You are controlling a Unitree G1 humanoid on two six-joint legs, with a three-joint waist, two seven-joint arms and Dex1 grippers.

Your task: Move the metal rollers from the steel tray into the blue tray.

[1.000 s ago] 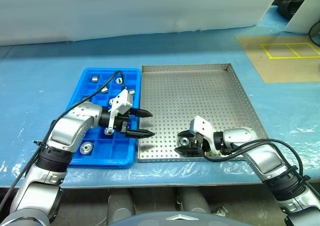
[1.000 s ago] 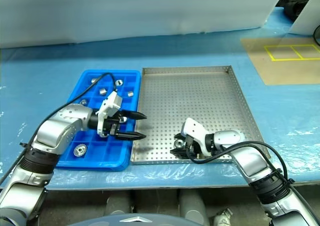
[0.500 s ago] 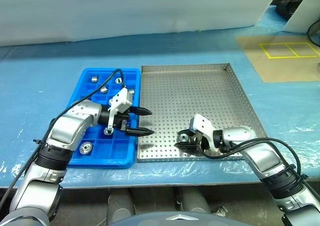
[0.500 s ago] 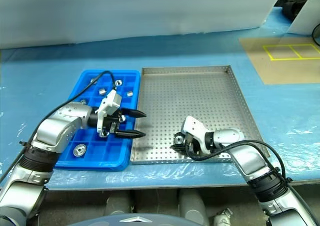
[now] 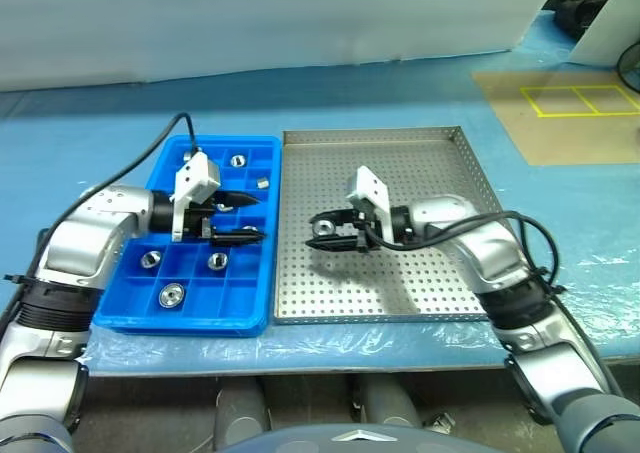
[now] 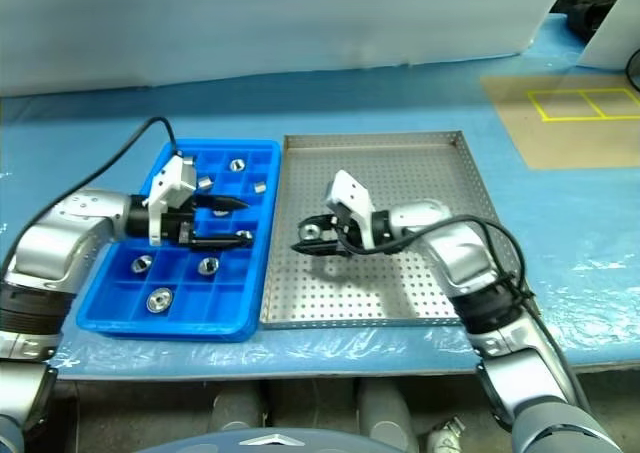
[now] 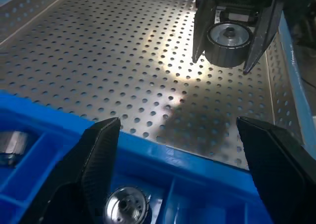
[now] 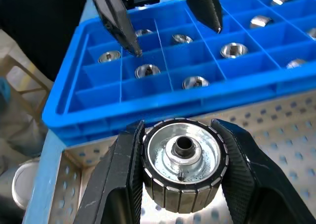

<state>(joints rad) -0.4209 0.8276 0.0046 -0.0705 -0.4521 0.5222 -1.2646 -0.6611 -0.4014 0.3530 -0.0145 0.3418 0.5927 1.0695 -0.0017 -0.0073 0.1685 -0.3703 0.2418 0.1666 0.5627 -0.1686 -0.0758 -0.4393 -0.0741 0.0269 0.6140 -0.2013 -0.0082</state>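
Head views: the right gripper (image 5: 322, 228), clenched on a metal roller (image 5: 323, 227), hangs over the steel tray (image 5: 440, 293) near its edge beside the blue tray (image 5: 195, 318).

Left wrist view: the left gripper (image 7: 182, 150), spread and empty, faces the roller across that edge.

Right wrist view: the roller's bore faces the camera; the compartments lie just beyond.

No legible text, label, brand, number or sign is found on any surface in these views. The only marking is a set of yellow lines forming two adjoining rectangles (image 5: 580, 100) on the brown panel (image 5: 560, 138) at about two o'clock from the steel tray (image 5: 400, 173); it carries no characters.
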